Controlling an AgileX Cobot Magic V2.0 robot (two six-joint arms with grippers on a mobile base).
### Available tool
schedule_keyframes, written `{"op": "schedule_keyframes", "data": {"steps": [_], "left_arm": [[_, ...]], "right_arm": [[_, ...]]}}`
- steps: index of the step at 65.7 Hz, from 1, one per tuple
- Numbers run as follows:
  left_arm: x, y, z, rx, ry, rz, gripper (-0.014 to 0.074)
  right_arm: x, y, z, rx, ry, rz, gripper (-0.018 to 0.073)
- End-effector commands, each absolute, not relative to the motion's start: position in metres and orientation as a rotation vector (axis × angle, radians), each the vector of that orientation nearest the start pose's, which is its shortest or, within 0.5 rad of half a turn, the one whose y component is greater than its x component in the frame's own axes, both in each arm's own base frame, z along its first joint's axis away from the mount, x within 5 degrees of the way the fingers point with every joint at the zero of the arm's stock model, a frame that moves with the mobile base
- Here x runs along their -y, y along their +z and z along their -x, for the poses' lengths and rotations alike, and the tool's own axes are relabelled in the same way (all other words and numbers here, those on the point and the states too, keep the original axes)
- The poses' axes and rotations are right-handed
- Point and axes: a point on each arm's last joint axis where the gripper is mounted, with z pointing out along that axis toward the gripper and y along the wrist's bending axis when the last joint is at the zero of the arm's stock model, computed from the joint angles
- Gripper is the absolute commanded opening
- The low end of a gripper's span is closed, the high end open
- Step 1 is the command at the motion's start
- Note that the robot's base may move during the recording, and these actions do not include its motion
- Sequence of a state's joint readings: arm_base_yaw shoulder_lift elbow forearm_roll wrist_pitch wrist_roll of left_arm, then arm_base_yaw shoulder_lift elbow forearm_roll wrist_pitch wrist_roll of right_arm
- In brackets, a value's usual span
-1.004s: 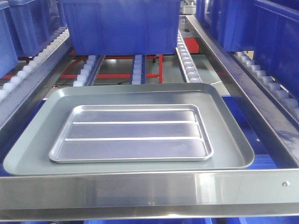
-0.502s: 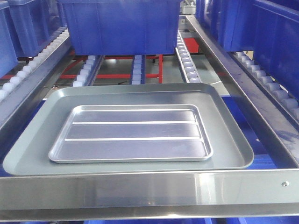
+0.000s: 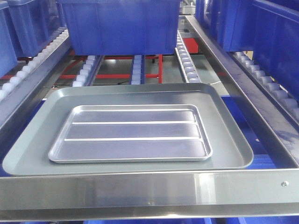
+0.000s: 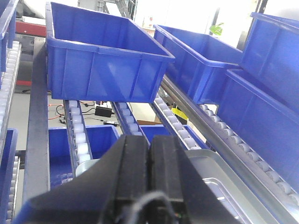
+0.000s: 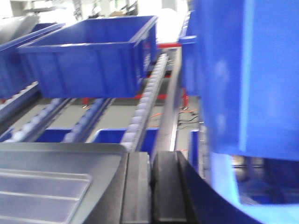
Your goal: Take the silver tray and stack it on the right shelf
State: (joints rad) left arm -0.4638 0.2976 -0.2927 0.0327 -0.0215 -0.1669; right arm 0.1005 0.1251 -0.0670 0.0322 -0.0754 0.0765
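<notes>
**Trays practically unmoved in view; both hands closed and empty near the rack**

Compared with the earlier front views, the trays sit in practically the same place in the picture; nothing on the rack has been rearranged.

The shiny bright aluminium rectangular tray, with rounded corners and two long raised ribs, lies flat inside a larger dull grey matte tray. Both rest at the front of the steel-framed flow rack, just behind its wide flat lip, with white roller rails and a deep blue plastic bin beyond.

The left hand has its black fingers pressed together, holding nothing; the silver tray's corner shows below and to its right. The right hand is likewise closed and empty, with the silver tray below and to its left.

The step in hand appears to be the approach. To do it well, a hand should open before descending, then pinch the silver tray's low rim at an edge, taking care not to catch the grey tray's rim beneath. The thin, slick rim may slip, so a square, firm grip and a level lift seem wise.
</notes>
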Motion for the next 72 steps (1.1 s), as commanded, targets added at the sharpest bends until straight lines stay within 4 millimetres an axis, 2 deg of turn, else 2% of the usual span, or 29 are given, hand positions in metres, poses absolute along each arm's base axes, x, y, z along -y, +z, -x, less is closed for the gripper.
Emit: {"op": "schedule_keyframes", "data": {"steps": [1,9,16,24,72], "left_arm": [[0.036,0.312,-0.069,-1.355,-0.515,-0.230,-0.0091],[0.036,0.312,-0.069,-1.355,-0.515,-0.230,-0.0091],[0.036,0.312,-0.069,-1.355,-0.515,-0.230,-0.0091],[0.036,0.312,-0.070,-1.357,-0.515,-0.230,-0.0091],[0.036,0.312,-0.070,-1.357,-0.515,-0.230,-0.0091]], "right_arm": [[-0.003,0.244,-0.059,-1.347,0.128,-0.031,0.0057],[-0.001,0.227,-0.051,-1.328,0.126,-0.066,0.0057],[-0.001,0.216,-0.054,-1.363,0.156,-0.094,0.0057],[-0.002,0.215,-0.054,-1.366,0.102,-0.033,0.0057],[-0.002,0.215,-0.054,-1.366,0.103,-0.034,0.0057]]}}
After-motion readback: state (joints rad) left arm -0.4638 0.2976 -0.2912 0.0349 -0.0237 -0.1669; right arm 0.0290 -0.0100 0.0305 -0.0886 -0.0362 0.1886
